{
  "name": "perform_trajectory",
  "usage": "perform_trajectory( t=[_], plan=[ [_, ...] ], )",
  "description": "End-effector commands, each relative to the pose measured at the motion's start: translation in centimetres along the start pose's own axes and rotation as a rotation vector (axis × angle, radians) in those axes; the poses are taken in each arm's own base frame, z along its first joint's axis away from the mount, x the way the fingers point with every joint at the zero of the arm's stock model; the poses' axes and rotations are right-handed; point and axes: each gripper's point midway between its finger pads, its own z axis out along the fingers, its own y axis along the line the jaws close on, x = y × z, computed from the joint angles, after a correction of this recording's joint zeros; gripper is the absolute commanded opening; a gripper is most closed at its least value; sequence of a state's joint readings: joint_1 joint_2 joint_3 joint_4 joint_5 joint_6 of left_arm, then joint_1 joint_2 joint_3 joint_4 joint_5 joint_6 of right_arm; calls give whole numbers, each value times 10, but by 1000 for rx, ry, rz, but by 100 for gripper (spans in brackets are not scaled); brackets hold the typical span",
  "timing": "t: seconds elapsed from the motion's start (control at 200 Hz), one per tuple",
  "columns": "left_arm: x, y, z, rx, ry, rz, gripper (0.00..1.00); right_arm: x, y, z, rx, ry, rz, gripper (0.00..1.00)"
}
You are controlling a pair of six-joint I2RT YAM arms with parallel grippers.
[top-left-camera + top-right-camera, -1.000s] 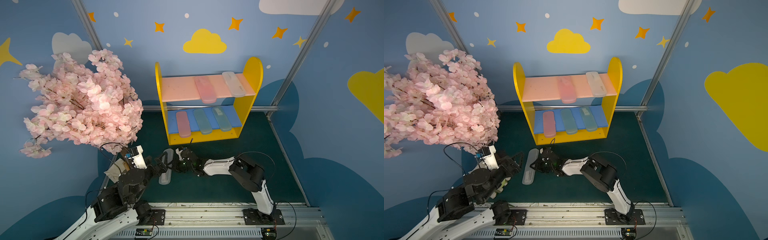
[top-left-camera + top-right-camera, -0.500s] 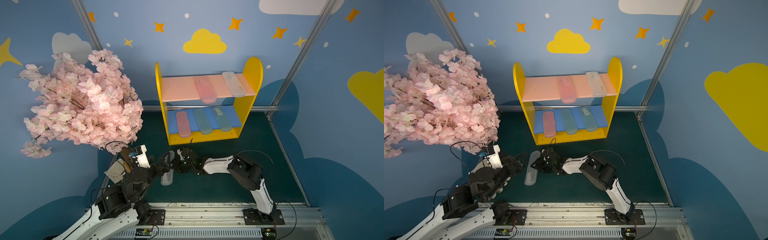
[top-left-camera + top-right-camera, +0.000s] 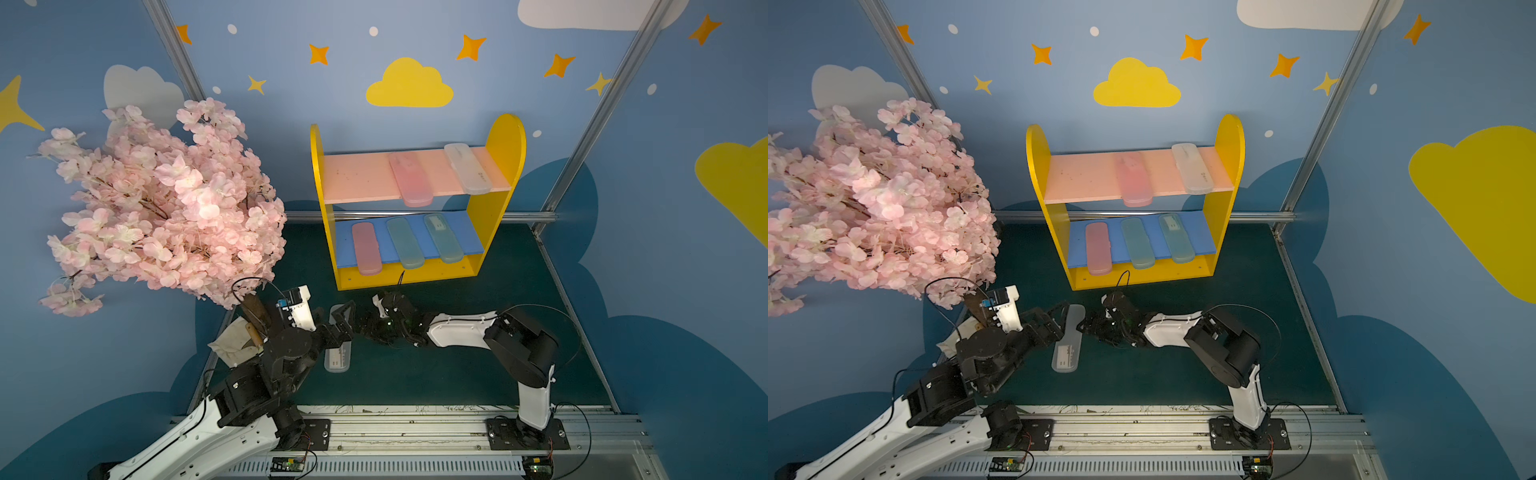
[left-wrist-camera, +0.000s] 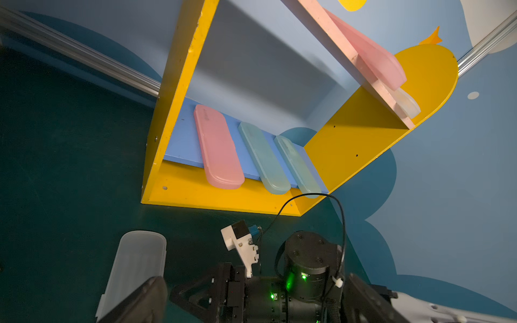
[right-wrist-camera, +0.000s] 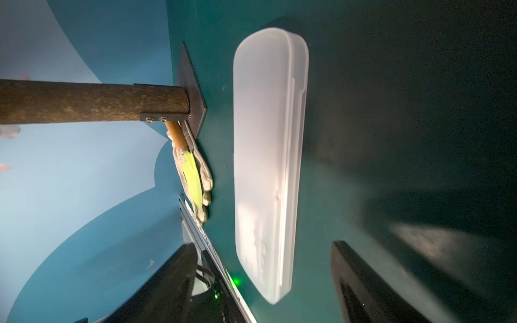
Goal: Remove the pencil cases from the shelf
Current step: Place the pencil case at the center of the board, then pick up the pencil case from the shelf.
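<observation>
One green bench carries everything. Biggest on it: pink blossom tree, left side. At back centre is the shelf, w/ pink board up top and blue board below.

L and R arms reach in from the front and meet before the shelf. L gripper has jaws wide apart over the far end of the loose white case, not clamped on it. R gripper has jaws apart too, just beside the same case, gripping nothing. R wrist view shows that case flat on the bench, fingers clear of it.

Five cases sit on the shelf:
- Pink board: top pink case and top white case, both overhanging the front edge.
- Blue board: low pink case, mid teal case and right teal case, side by side, apart.

Glove and trowel lie by the tree base.
</observation>
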State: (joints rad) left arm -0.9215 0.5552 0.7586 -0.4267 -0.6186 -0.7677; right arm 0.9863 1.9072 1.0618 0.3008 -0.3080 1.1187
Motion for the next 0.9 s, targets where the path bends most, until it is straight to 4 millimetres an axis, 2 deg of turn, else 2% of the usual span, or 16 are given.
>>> perform_trajectory(
  t=[0.0, 0.17, 0.365, 0.466, 0.581, 0.711, 0.896],
  plan=[
    [-5, -14, 6, 45, -2, -48, 100, -3, 0, -27, 17, -4, -68, 84],
    [1, -21, 25, 73, 60, -119, 100, -9, -3, -66, 20, -22, -131, 86],
    [-9, -41, 46, 160, 107, -244, 100, -14, 0, -120, 63, -69, -234, 86],
    [-22, -64, 55, 228, 116, -297, 100, -20, 0, -152, 119, -133, -269, 89],
    [-37, -92, 70, 282, 137, -353, 100, -31, -3, -189, 194, -262, -291, 98],
    [-53, -120, 88, 335, 145, -440, 100, -41, 4, -227, 221, -402, -382, 98],
    [-77, -149, 112, 368, 128, -510, 100, -46, 2, -269, 250, -560, -423, 99]
  ],
)
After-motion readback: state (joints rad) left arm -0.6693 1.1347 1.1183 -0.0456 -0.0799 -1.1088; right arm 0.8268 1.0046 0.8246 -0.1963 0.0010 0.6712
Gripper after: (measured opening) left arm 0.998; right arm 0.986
